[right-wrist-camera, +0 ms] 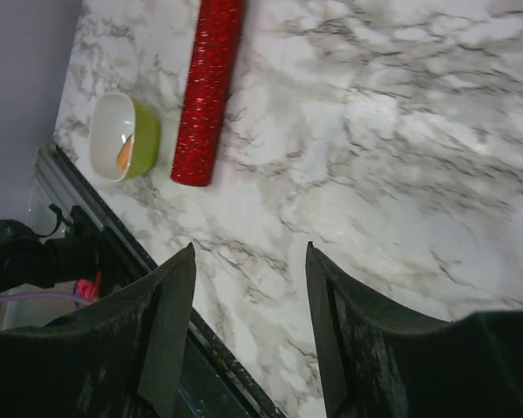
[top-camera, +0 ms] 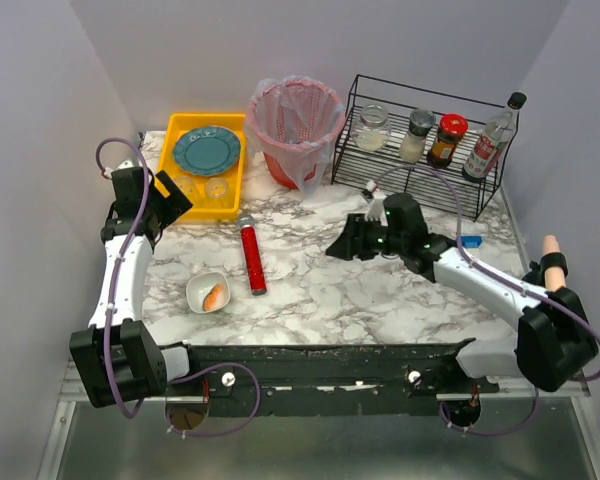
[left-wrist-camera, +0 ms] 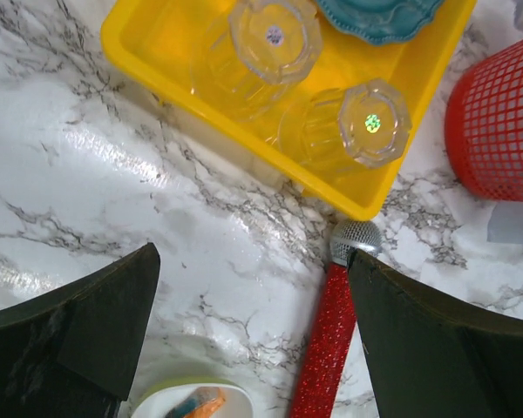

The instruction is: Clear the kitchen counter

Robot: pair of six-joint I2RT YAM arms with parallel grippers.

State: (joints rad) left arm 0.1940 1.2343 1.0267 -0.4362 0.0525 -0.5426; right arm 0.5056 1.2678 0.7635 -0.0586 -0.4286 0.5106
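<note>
Top view: we see the counter [top-camera: 380,290], white marble w/ grey veins, spanning the whole work area. Yellow tray [top-camera: 170,140] sits far left w/ a teal plate [top-camera: 207,150] in it; red mesh bin [top-camera: 296,125] w/ liner beside it, wire rack [top-camera: 360,170] w/ bottles far right. Still on the marble: a red glitter mic [top-camera: 252,258] and a small bowl [top-camera: 208,292], left of centre, close together. Left gripper [top-camera: 176,194] hangs by the tray's near corner; right gripper [top-camera: 338,246] is mid-counter, aimed at the mic.

Left wrist: our jaws gape wide, empty. Two clear faceted glasses [left-wrist-camera: 275,37] lie in the smooth plastic tray. Mic has a metal mesh head touching the tray corner.

Right wrist: jaws partly open, nothing between them, over bare marble. Bowl [right-wrist-camera: 124,135] is green outside, white inside, w/ an orange scrap in it.

Risks, we reckon: the mic is a cylinder, so an off-centre pinch may roll it into the bowl; both arms near the same spot could clash.
</note>
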